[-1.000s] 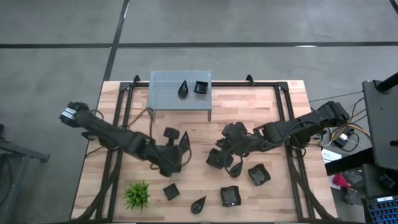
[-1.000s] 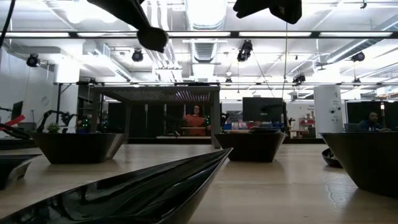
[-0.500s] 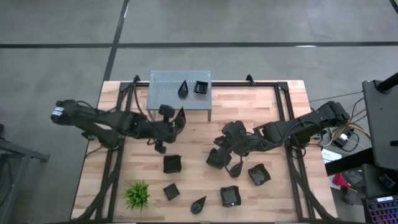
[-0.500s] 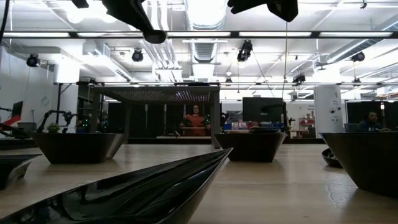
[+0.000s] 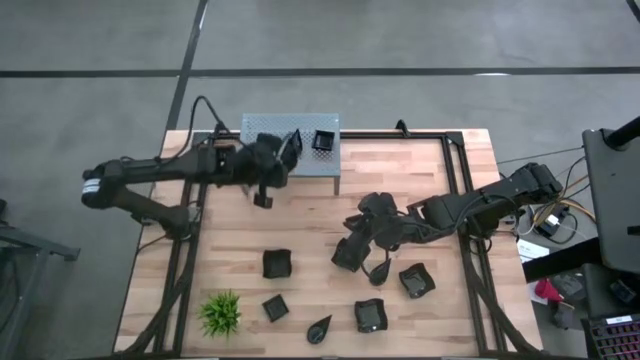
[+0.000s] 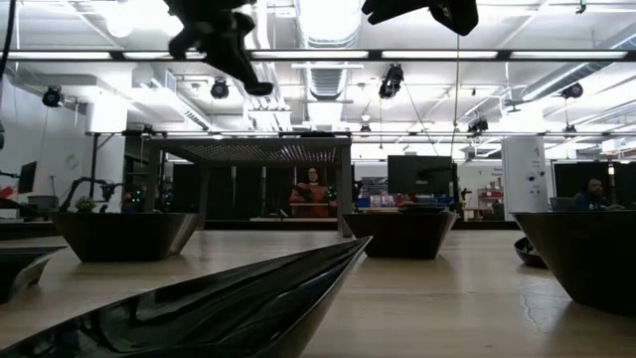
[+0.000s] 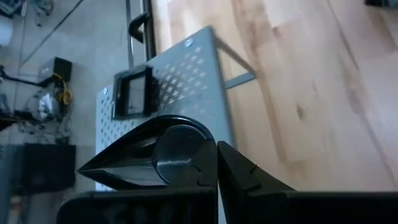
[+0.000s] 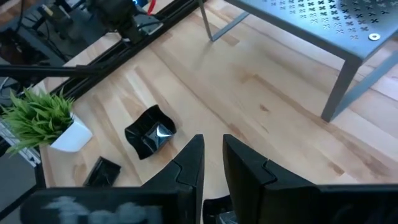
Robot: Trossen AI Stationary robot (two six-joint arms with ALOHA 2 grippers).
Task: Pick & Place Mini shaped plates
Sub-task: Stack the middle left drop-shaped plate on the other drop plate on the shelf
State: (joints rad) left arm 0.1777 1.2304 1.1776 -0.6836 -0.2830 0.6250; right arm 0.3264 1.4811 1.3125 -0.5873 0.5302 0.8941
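Observation:
My left gripper (image 5: 281, 157) hangs over the grey perforated shelf (image 5: 262, 152) at the table's far side, shut on a black teardrop plate (image 7: 149, 163). A square plate (image 7: 130, 94) rests flat on the shelf beside it. In the high view a teardrop plate (image 5: 294, 144) shows at the fingertips; whether it is the held one I cannot tell. My right gripper (image 8: 211, 155) hovers above mid-table, narrowly open, with nothing between its fingers (image 8: 214, 213). Several more black plates lie near the near edge: squares (image 5: 277, 263), (image 5: 275, 307), (image 5: 369, 316), (image 5: 416, 280) and a teardrop (image 5: 320, 328). My left gripper pinches the teardrop plate by the rim of its round end (image 7: 198, 163) between both fingers. The plate is lifted clear above the shelf, and its pointed tip (image 7: 84, 168) juts out sideways from the fingers. My right gripper is empty high above the table; its own fingers partly hide a dark plate on the table below, and only a glossy edge shows between them.
A small spiky green plant in a white pot (image 5: 221, 313) stands near the table's near left corner. Black frame rails (image 5: 190, 230) run along both sides of the table. Bare wood (image 5: 400, 175) lies between the shelf and the right arm.
My left gripper has risen from mid-table and swung toward the far edge, carrying the teardrop plate up over the grey shelf. A square plate that the arm covered now shows on the table. My right arm has kept still.

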